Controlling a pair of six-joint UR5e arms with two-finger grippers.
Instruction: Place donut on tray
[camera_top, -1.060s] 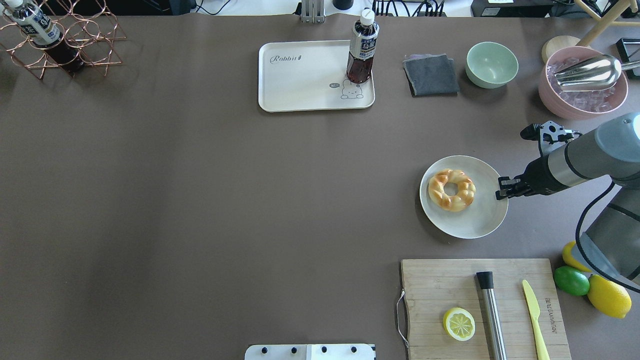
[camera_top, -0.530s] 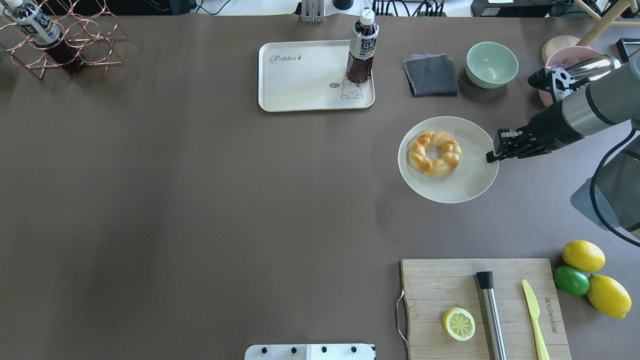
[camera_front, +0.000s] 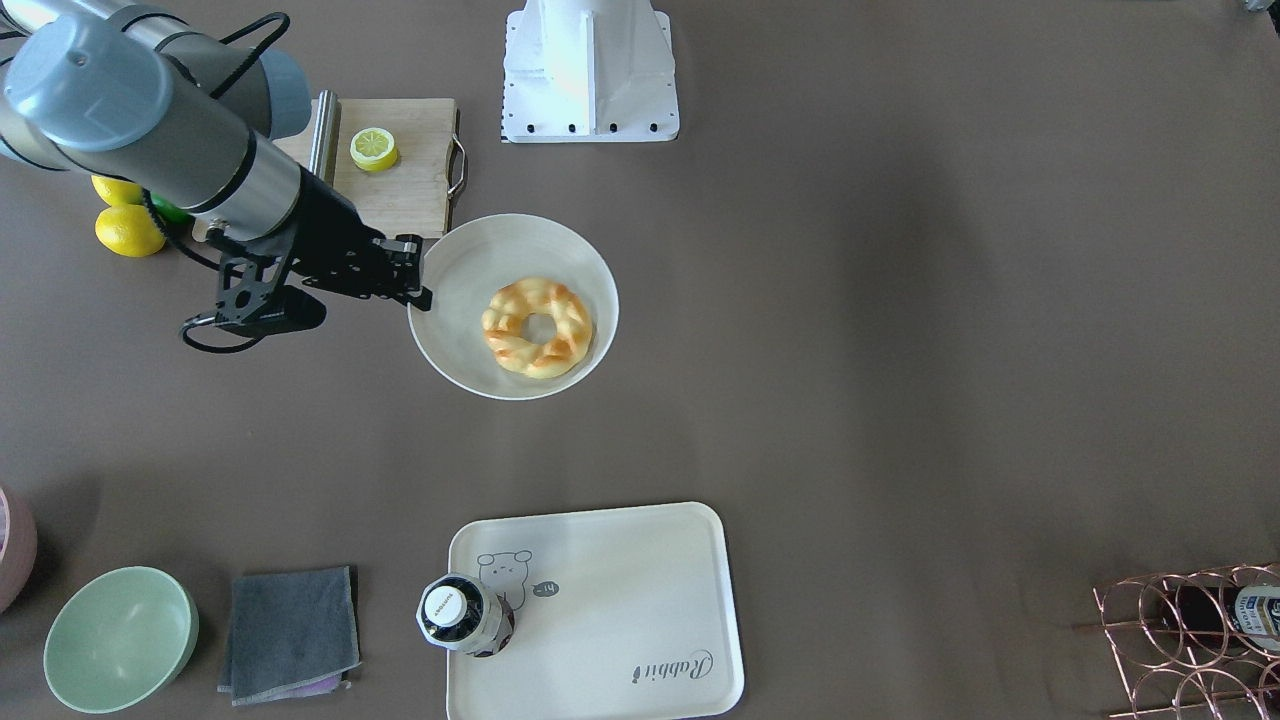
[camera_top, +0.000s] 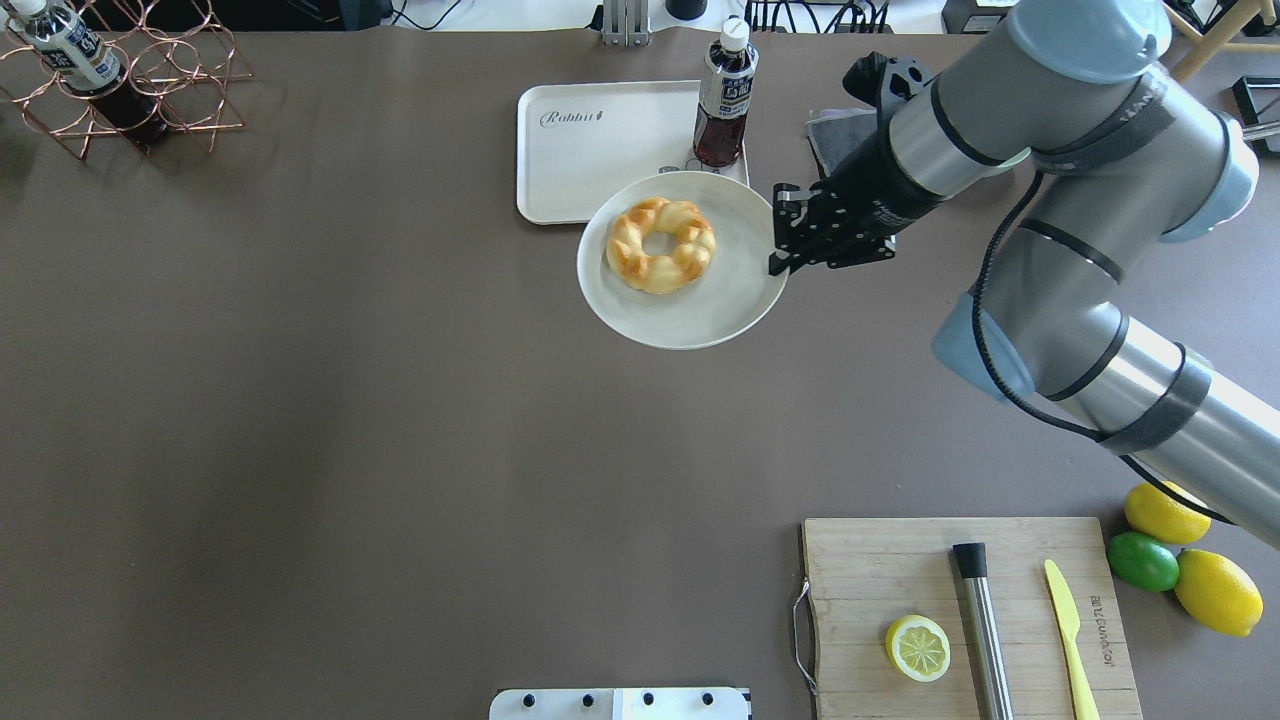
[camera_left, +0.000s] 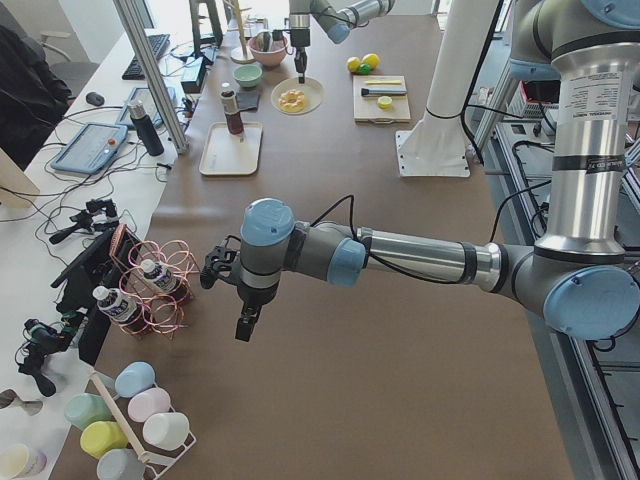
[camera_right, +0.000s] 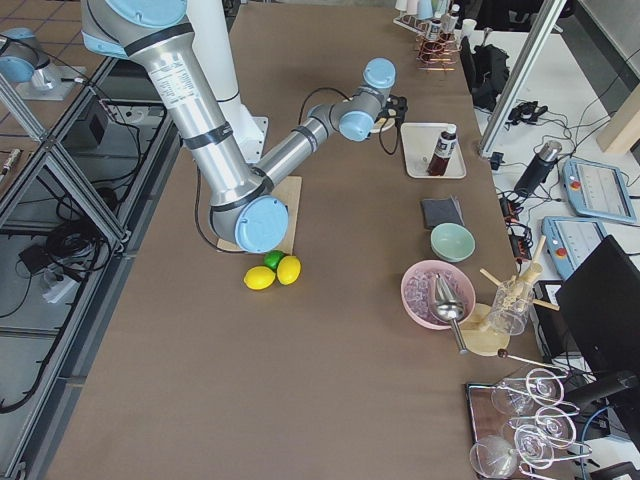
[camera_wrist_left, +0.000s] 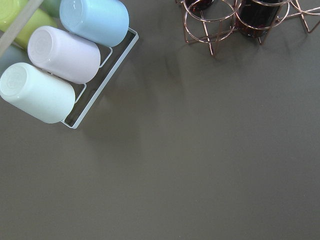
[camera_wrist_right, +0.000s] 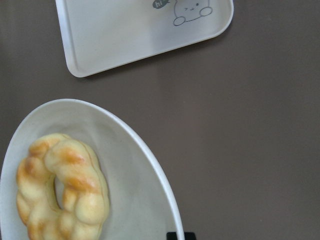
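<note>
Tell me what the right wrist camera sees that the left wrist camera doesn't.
Only the right wrist view shows the donut lying on a white plate, with the cream tray and its bear drawing beyond, apart from the plate. Only the left wrist view shows pastel cups lying in a wire holder and a copper rack holding dark bottles. Both share the brown table top.

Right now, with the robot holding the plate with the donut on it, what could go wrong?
1. The right gripper pinches the plate only at its rim, so the plate could tilt and the loose donut might slide off.
2. A bottle stands on the tray near the bear drawing; the plate or the arm might knock it over.
</note>
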